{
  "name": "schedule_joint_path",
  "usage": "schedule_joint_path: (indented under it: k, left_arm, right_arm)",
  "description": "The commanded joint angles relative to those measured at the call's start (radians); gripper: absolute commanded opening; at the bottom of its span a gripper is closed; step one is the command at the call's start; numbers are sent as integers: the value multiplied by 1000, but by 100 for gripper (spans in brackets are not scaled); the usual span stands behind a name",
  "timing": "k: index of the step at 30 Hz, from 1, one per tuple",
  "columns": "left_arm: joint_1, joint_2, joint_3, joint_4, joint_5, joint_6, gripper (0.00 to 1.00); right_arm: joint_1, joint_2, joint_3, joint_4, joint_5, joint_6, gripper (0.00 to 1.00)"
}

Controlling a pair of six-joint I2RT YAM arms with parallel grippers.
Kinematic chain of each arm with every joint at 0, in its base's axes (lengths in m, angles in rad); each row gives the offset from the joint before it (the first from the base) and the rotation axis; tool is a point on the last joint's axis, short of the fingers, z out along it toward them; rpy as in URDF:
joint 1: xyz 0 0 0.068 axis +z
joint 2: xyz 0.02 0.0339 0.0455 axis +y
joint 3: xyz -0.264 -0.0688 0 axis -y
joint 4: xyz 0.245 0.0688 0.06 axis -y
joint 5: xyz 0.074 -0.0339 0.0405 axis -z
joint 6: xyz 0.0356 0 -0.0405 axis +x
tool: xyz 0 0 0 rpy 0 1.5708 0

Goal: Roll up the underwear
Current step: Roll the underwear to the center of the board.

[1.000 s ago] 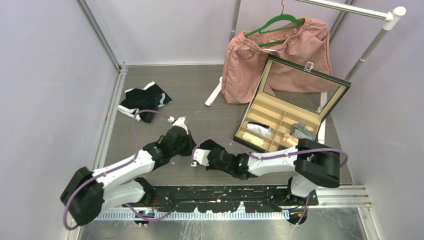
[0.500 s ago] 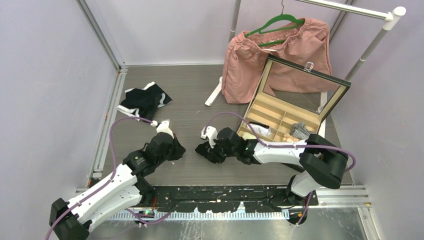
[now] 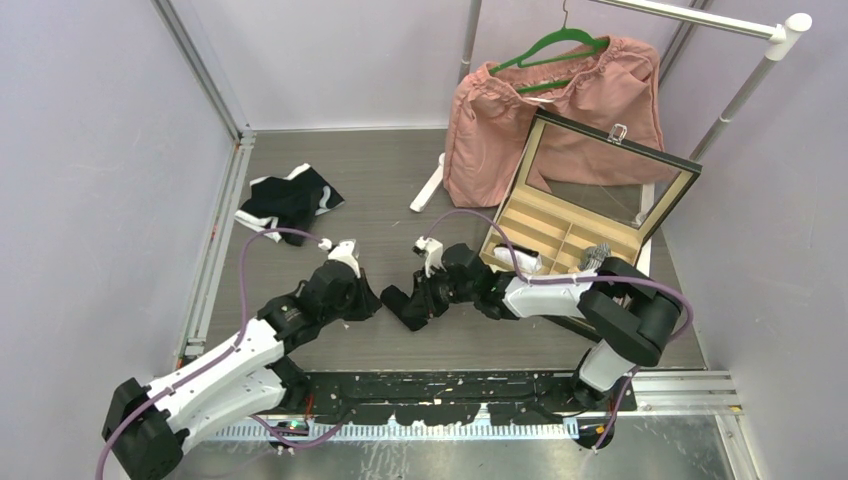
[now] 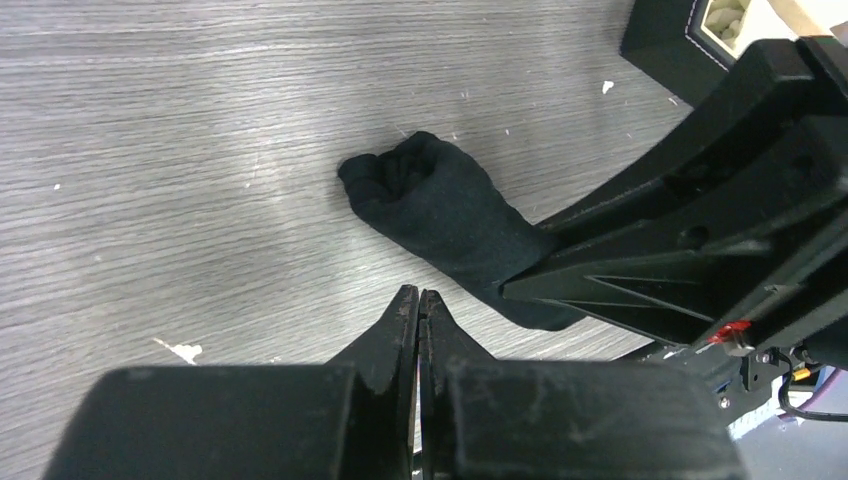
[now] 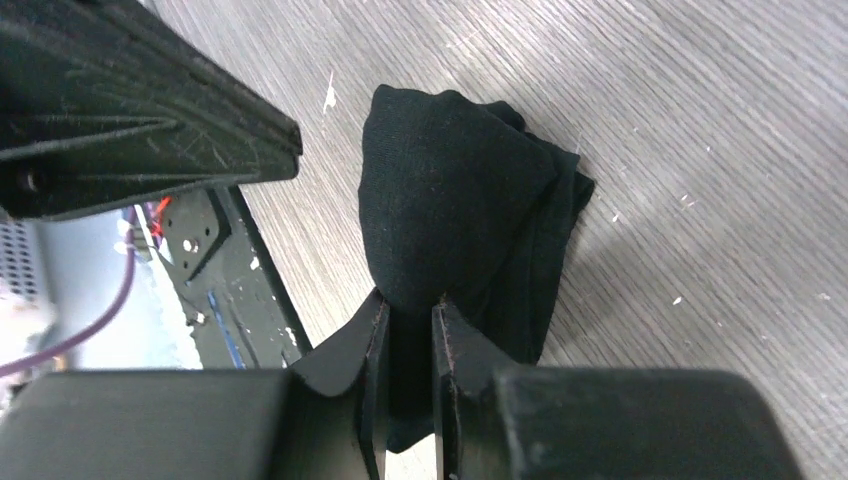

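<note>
Right gripper is pinching the bundled black underwear on the table, centre of the top view. Left gripper is hovering just beside it, jaws pressed together, empty. This piece is looking rolled; the underwear pile is waiting upper left, unrolled.

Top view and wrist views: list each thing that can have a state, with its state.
left gripper: jaws shut, empty
right gripper: jaws shut on black underwear
black underwear: bunched into a rough roll, pinched at one end
other underwear: crumpled, unrolled
box: lid open
pink garment: hanging
</note>
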Motion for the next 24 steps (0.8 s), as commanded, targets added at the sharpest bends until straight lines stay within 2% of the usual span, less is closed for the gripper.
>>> schedule_joint_path:
  k: [1,9,17,24]
  left_arm:
    - [3,32,35,102,44,27,1]
    - [5,101,74,189,43,38,1]
    - [5,250,103,307,73,48,1]
    - [4,324,52,362,41,37,1]
  right_arm:
    - [-26,32,-20,92,-29,130,1]
    - [-57,84,-50,131,-16,226,1]
    - [-76,126,-67,160,-19,283,3]
    - [-88,138,-88,166,-9,303,3]
